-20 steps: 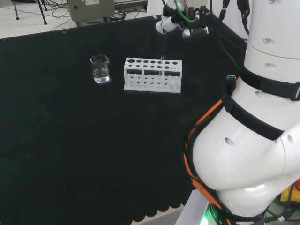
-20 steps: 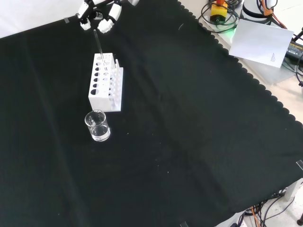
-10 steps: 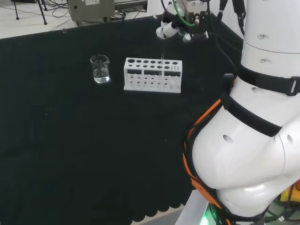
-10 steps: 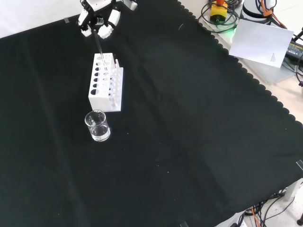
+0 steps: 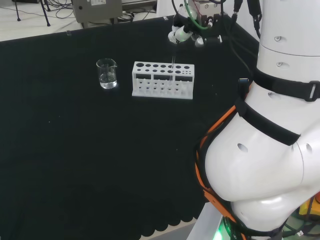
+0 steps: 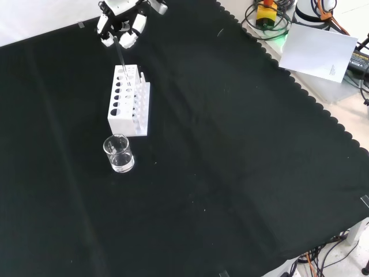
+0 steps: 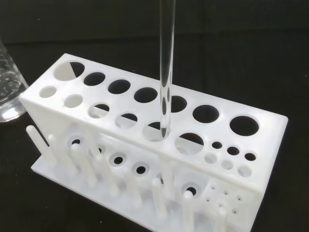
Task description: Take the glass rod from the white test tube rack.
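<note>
In the front view, bare black cloth (image 6: 242, 150) lies open to the right of the white test tube rack (image 6: 129, 101). A glass beaker (image 6: 119, 153) stands just below the rack, crowding that end, and the glass rod (image 6: 122, 62) rises from its upper end.

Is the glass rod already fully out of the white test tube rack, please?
No, in the wrist view the glass rod still stands with its lower end inside a hole of the white test tube rack.

White rack (image 7: 145, 140), clear rod (image 7: 166, 67), black cloth (image 6: 230, 144)
</note>
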{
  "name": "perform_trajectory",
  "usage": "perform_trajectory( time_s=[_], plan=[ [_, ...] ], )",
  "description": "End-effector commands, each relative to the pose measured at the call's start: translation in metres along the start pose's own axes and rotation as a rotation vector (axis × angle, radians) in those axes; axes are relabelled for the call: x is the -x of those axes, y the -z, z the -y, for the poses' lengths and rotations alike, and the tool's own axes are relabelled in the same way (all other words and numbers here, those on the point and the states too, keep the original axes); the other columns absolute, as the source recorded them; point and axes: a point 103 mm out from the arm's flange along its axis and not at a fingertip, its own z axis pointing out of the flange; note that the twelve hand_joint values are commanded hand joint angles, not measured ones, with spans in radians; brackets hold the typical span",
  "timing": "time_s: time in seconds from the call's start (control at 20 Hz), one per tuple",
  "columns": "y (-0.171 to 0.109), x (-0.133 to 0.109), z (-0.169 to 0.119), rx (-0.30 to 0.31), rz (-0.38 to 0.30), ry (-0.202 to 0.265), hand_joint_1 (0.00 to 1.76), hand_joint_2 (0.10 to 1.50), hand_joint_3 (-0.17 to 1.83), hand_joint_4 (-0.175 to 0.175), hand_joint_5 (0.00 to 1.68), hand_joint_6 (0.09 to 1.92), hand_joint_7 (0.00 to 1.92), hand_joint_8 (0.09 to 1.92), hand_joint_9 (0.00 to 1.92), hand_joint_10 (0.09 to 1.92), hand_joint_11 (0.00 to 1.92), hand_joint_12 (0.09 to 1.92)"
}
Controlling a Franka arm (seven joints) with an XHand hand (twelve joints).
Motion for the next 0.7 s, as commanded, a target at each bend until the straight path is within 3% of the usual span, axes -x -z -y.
perform_trajectory(
  time_s=[0.05, 0.5, 0.6, 0.7],
  plan=[
    [-0.002, -0.002, -0.001, -0.001, 0.0, -0.002, 0.84, 0.93, 0.49, -0.175, 0.57, 0.83, 1.01, 1.23, 1.65, 0.91, 1.73, 1.2],
    [0.0, -0.01, -0.008, 0.044, 0.02, 0.004, 1.07, 0.87, 0.56, -0.175, 0.58, 0.8, 1.02, 1.22, 1.67, 0.86, 1.83, 1.12],
    [-0.001, -0.012, -0.009, 0.054, 0.027, 0.005, 1.27, 0.79, 0.68, -0.175, 0.65, 0.79, 1.01, 1.21, 1.67, 0.86, 1.87, 1.05],
    [-0.002, -0.014, -0.01, 0.055, 0.017, 0.004, 1.35, 0.73, 0.77, -0.175, 0.7, 0.78, 1.01, 1.22, 1.68, 0.85, 1.9, 0.96]
  ],
)
